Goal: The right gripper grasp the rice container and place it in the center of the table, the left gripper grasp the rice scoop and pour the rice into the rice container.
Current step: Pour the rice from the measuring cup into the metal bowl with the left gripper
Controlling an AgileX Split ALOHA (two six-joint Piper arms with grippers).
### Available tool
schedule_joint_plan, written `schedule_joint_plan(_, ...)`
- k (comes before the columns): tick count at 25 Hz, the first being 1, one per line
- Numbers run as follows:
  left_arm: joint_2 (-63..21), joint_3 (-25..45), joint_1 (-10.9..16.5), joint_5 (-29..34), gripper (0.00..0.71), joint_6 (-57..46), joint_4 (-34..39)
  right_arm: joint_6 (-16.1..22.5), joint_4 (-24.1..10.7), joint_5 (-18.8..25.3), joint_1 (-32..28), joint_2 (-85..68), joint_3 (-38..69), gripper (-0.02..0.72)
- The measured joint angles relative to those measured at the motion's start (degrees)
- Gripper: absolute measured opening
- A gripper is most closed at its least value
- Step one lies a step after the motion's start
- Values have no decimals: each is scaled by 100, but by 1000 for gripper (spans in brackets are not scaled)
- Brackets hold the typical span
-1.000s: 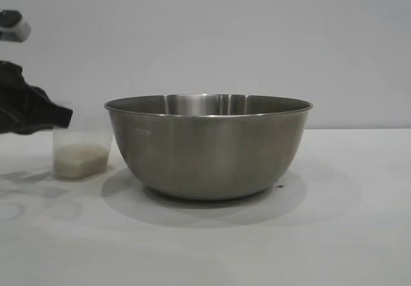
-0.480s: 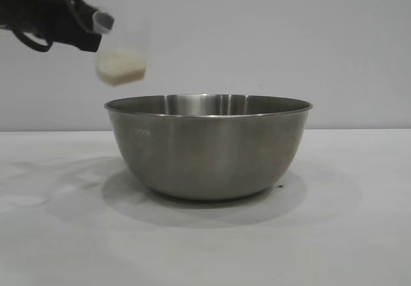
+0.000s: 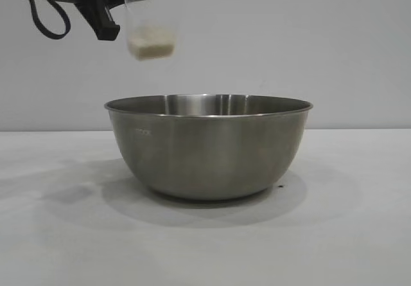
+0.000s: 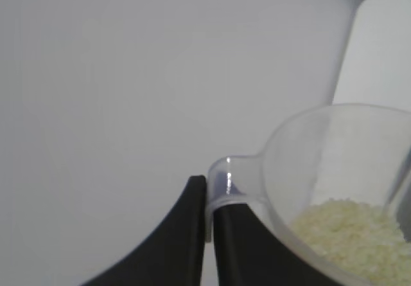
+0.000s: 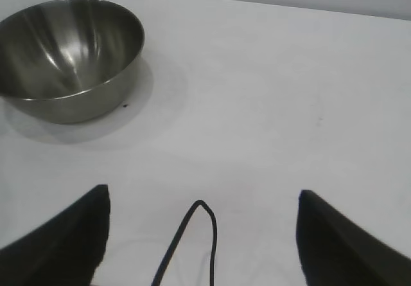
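The left gripper (image 3: 109, 6) was cut off by the exterior view's upper-left edge, the rice scoop (image 4: 334, 189) by the left wrist view's lower-right corner, and the rice container's (image 5: 67, 58) rim at the right wrist view's left edge.

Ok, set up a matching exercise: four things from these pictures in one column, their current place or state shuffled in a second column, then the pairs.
Things:
1. rice scoop
2. rice container
3. rice
4. right gripper

Places or states:
A. standing on the table
B. held by its handle in the left gripper, up in the air
C. jaws open, away from the bowl
D. lying in the bottom of the plastic cup

Pairs: 1-B, 2-A, 3-D, 4-C
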Motion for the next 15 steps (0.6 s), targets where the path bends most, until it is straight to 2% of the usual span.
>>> schedule_joint_plan(7, 0, 0, 0, 0, 0, 964, 779, 0, 0, 0, 0, 0, 0, 538)
schedule_joint_plan(13, 0, 0, -21, 0, 0, 1955, 1108, 0, 0, 0, 0, 0, 0, 538)
schedule_joint_plan(15, 0, 0, -121, 0, 0, 2382, 1117, 0, 0, 0, 0, 0, 0, 538)
